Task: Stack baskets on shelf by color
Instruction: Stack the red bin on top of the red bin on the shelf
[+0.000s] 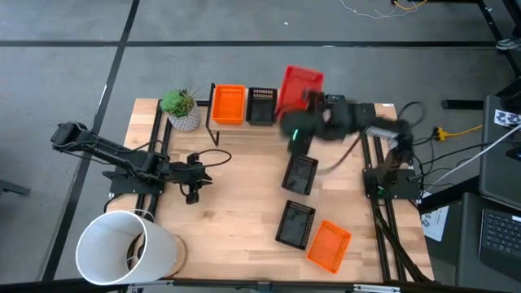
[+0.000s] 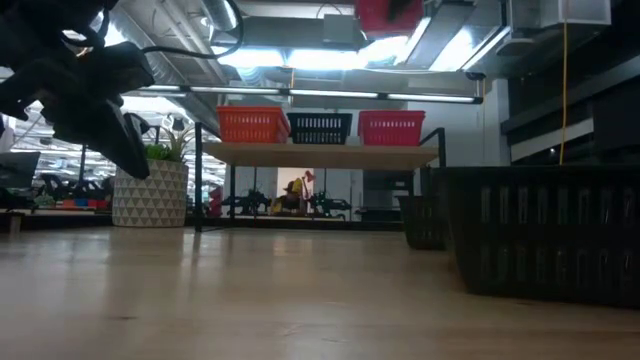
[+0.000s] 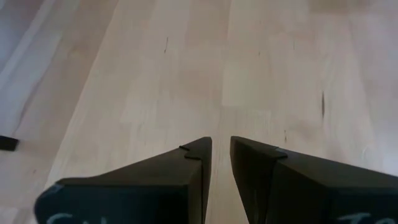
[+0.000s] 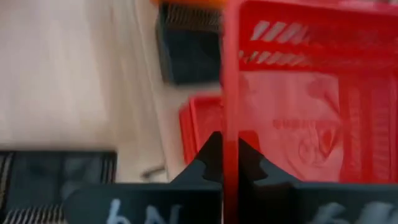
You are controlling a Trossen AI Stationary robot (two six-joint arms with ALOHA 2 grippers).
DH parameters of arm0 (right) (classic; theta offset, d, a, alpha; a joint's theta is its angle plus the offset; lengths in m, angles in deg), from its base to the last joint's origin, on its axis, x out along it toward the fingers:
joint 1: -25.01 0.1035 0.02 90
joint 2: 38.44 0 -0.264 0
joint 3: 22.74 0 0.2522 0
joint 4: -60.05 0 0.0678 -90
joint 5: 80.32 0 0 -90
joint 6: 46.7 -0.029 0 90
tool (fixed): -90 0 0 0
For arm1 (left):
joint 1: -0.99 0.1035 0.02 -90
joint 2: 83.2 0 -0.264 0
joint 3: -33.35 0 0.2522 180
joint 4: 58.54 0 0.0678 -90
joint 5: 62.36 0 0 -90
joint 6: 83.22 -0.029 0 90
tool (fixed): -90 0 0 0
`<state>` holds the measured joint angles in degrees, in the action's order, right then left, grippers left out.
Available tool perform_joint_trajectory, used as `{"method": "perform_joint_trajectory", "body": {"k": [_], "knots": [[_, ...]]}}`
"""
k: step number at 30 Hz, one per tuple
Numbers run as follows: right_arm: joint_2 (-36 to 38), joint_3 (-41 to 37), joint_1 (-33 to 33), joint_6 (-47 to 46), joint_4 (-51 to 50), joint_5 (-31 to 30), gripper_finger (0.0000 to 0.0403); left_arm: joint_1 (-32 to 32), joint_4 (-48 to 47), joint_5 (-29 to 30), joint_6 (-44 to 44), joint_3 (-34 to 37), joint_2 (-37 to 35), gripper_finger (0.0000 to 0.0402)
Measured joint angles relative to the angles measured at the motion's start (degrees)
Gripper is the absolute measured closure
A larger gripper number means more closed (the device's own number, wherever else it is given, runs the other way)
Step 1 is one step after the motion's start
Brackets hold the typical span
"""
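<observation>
Shelf (image 1: 244,122) at upper centre of the high view, three baskets (image 1: 229,105) on it in a row; potted plant (image 1: 181,108) to its left. More baskets (image 1: 300,174) lower right; bucket (image 1: 122,248) at lower left.

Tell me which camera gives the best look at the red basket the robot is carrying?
The high view: most of the red basket shows, tilted above the shelf in the right hand. The right wrist view shows its wall up close, pinched between the fingers. The low view catches only its bottom at the top edge. The left wrist view misses it.
</observation>
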<state>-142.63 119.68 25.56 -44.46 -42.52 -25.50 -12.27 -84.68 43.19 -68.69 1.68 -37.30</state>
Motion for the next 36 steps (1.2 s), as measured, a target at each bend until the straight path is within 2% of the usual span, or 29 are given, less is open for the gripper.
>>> {"method": "perform_joint_trajectory", "body": {"k": [5, 9, 12, 15, 24, 36], "knots": [[6.96, -11.16, -12.47, 6.22, 7.26, 16.96, 0.0403, 0.50, 0.14, 0.90, -0.07, 0.00, 0.01, 0.0350], [10.90, -24.48, -17.98, 13.47, 19.34, 26.03, 0.0403, 0.99, 0.25, 1.82, -0.11, 0.00, -0.01, 0.0350], [11.74, -31.19, -20.25, 16.87, 23.70, 27.10, 0.0403, 1.43, 0.28, 2.40, -0.13, 0.00, -0.01, 0.0350], [12.32, -33.90, -22.25, 17.50, 25.10, 28.07, 0.0403, 1.51, 0.28, 2.42, -0.14, 0.00, -0.01, 0.0350], [12.26, -34.27, -24.01, 19.12, 25.94, 32.33, 0.0403, 1.51, 0.46, 2.43, -0.07, -0.02, -0.01, 0.0350], [10.66, -34.27, -24.81, 19.81, 27.44, 32.28, 0.0403, 1.51, 0.47, 2.40, -0.01, -0.02, -0.01, 0.0350]]}}
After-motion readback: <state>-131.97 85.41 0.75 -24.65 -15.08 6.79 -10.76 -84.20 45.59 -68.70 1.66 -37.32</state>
